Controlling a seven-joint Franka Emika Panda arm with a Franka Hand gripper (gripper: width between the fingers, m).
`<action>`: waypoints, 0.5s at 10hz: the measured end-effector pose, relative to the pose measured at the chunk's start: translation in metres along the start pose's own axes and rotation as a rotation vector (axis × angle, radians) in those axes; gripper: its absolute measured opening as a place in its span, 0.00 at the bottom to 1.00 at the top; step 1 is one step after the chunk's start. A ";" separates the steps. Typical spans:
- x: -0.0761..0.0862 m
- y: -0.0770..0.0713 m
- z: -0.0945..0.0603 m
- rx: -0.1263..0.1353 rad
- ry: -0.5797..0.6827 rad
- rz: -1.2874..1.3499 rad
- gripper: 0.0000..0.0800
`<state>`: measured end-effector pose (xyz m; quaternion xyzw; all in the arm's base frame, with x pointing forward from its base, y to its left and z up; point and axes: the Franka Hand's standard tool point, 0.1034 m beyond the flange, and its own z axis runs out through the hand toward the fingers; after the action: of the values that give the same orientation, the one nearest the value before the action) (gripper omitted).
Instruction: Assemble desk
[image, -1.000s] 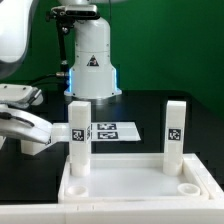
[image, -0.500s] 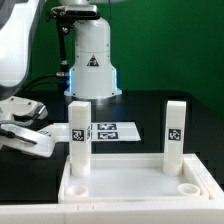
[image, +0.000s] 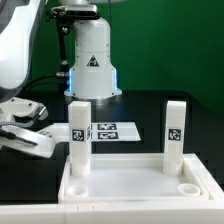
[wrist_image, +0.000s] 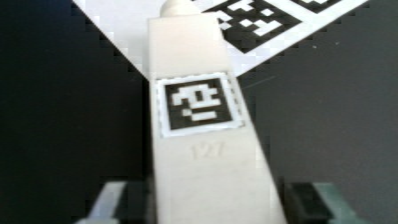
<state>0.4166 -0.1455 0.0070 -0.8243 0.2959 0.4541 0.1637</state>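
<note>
White plastic desk panel (image: 130, 180) lies flat at the near edge of the black counter (image: 150, 105), rim upward. Two round sockets (image: 187, 186) show at its near corners.

Two white block legs stand upright at the panel's far corners. The first leg (image: 80, 135) is at the far corner on the exterior view's left, and the second leg (image: 175, 132) is at the far corner on the exterior view's right. Each carries a black-and-white square tag on its face.

The gripper (image: 58, 143) reaches in slanting downward from the exterior view's left edge of the counter, at mid-height of the first leg. In the wrist view a third leg (wrist_image: 199, 120) runs between the two fingers (wrist_image: 114, 200) of the gripper (wrist_image: 214, 200). The fingers are spread, one on each side, with a thin dark gap between each finger and the leg; no clamping is observed.

The marker board (image: 115, 131) lies flat on the counter beyond the panel, between the two legs. The robot base (image: 90, 60) stands at the far edge.
</note>
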 end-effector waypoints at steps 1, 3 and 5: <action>-0.001 0.000 -0.002 -0.001 0.003 -0.004 0.36; -0.029 -0.005 -0.049 0.022 0.013 -0.045 0.36; -0.032 -0.015 -0.087 0.011 0.186 -0.099 0.36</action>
<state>0.4700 -0.1696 0.0806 -0.8757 0.2711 0.3653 0.1622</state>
